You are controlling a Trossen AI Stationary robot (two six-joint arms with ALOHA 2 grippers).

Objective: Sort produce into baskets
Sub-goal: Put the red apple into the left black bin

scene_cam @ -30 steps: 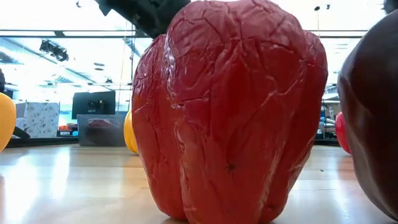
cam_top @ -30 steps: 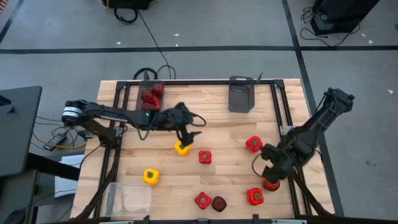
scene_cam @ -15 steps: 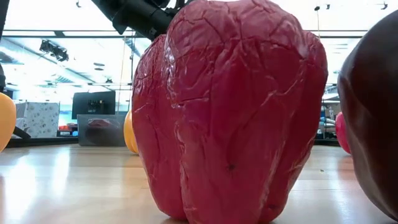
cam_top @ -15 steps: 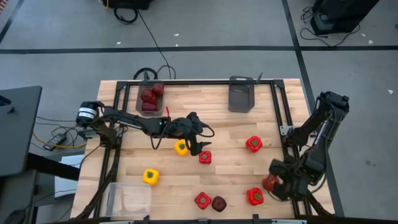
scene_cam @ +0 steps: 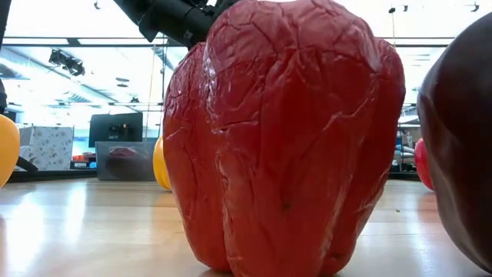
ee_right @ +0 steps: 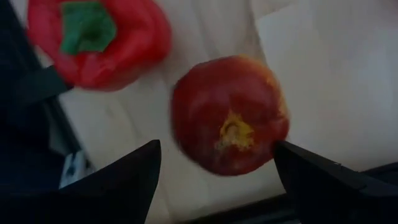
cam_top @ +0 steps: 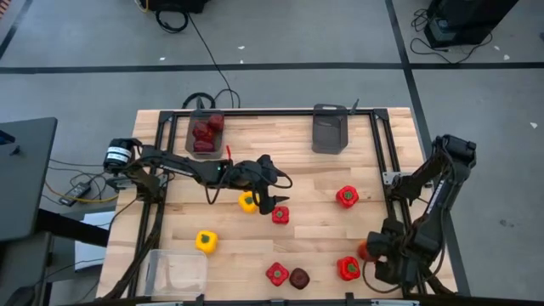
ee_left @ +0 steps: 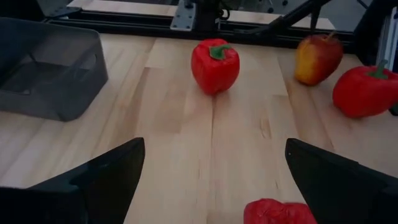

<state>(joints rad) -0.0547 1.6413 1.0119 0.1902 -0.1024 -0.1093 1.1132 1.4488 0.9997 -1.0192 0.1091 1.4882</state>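
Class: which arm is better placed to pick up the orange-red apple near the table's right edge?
The right. Its open pincer hangs directly over the orange-red apple, straddling it. The left pincer sits mid-table by a red pepper, far away.

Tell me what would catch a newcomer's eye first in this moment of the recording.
The low view is almost filled by one red bell pepper standing right at the lens. From above, the left gripper hangs open over the table's middle, just above another red pepper and beside a yellow pepper. At the near right corner, the right gripper is open around an orange-red apple.
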